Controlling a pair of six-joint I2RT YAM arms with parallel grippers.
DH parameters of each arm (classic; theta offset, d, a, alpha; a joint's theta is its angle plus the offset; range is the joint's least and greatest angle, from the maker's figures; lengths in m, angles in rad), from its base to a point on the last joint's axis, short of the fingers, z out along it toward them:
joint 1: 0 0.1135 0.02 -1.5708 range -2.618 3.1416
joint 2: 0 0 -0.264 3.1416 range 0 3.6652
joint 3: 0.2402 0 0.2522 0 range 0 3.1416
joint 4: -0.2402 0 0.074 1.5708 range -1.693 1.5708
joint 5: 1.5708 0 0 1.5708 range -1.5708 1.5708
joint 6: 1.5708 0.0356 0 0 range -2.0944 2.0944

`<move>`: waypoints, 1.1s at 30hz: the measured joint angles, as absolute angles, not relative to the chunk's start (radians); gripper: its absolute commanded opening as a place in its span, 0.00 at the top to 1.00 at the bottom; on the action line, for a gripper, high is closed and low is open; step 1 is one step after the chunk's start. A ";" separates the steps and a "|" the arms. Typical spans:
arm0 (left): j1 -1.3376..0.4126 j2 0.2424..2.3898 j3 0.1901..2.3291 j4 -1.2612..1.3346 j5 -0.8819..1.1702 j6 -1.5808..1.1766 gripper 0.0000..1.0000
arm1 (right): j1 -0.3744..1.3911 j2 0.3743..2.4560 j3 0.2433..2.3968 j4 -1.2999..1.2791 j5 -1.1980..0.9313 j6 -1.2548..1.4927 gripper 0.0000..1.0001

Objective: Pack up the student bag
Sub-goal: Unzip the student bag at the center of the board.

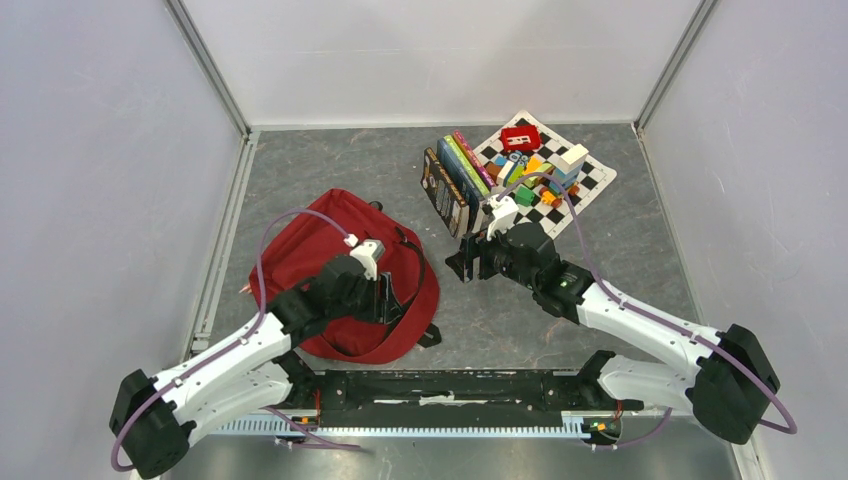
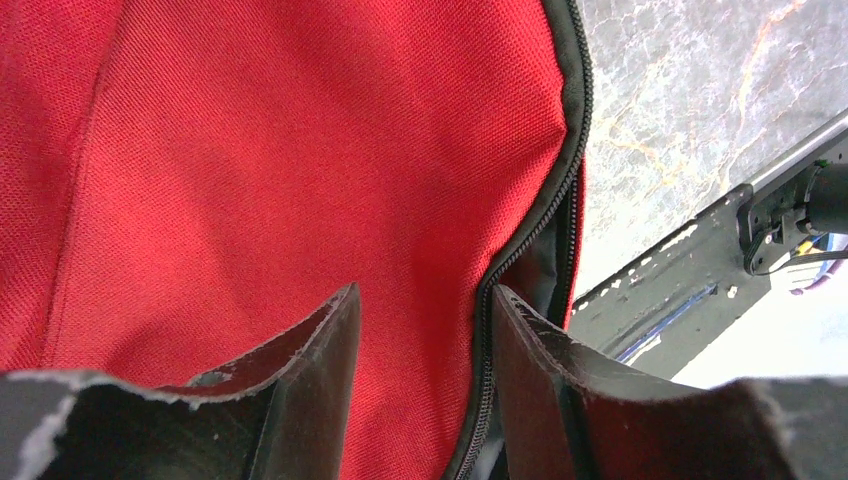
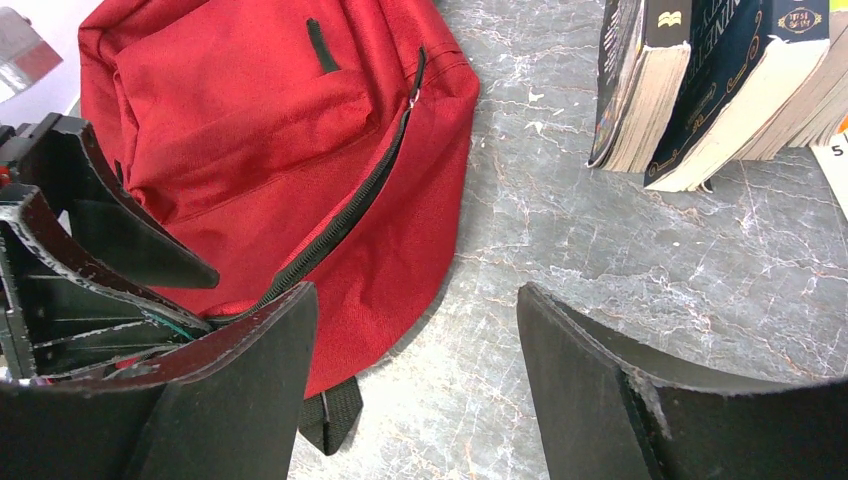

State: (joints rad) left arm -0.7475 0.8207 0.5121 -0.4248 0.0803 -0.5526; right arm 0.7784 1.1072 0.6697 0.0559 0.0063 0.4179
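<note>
A: Student bag?
B: Lying flat on the table, left of the upright books
A: Left gripper?
B: Jaws part-way apart, straddling the bag's zipper edge; no grip seen
A: Right gripper?
B: Jaws wide, nothing held, above bare table between bag and books

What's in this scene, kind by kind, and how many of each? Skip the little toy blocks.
Backpack: 1
Robot arms: 2 (left arm, right arm)
Checkered mat: 1
Books: 4, as far as the spines can be told apart
Total: 8
</note>
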 measured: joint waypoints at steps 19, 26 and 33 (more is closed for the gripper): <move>-0.791 0.846 0.478 -0.383 0.131 -0.554 0.39 | 0.778 1.100 0.648 0.050 0.041 0.378 0.21; -0.841 0.855 0.465 -0.374 0.107 -0.574 0.56 | 0.778 1.100 0.648 0.032 0.072 0.341 0.21; -0.857 0.866 0.467 -0.368 0.067 -0.611 0.98 | 0.778 1.100 0.664 0.000 0.092 0.249 0.21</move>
State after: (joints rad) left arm -0.8566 0.8658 0.4667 -0.3683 0.0673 -0.6109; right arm 0.7784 1.0996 0.6636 0.0002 0.0917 0.2493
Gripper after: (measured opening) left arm 0.073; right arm 0.786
